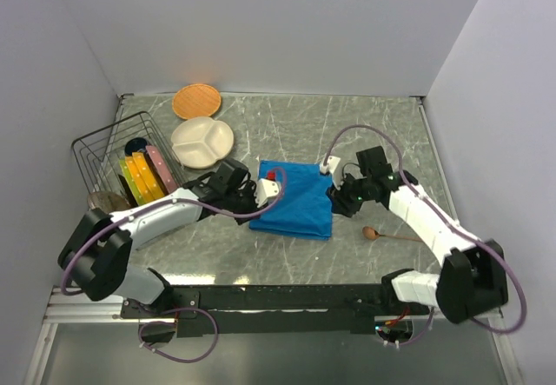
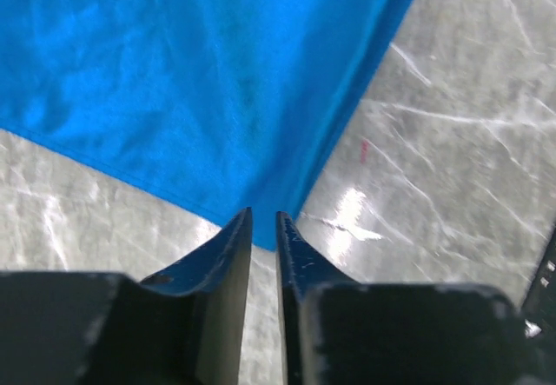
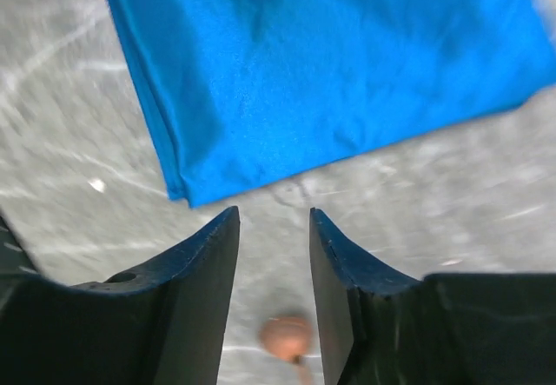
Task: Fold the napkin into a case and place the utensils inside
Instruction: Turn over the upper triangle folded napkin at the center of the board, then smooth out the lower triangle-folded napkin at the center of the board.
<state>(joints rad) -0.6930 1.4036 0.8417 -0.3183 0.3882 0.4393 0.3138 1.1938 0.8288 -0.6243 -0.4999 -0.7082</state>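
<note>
Napkin (image 1: 291,201), folded into a layered blue rectangle, lies flat at mid-worktop (image 1: 347,124) between the two arms. The left gripper (image 2: 263,215) is poised at one corner, its fingers a slim gap apart and holding nothing, while the right gripper (image 3: 274,215) stands wider apart and empty just off another corner. The wooden spoon (image 3: 287,337) lies near the napkin on the right arm's side.

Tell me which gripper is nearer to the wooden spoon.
Right. The right gripper hangs at the blue napkin's right side, with the spoon lying close by. The left gripper is at the napkin's left side, the whole cloth between it and the spoon.
</note>
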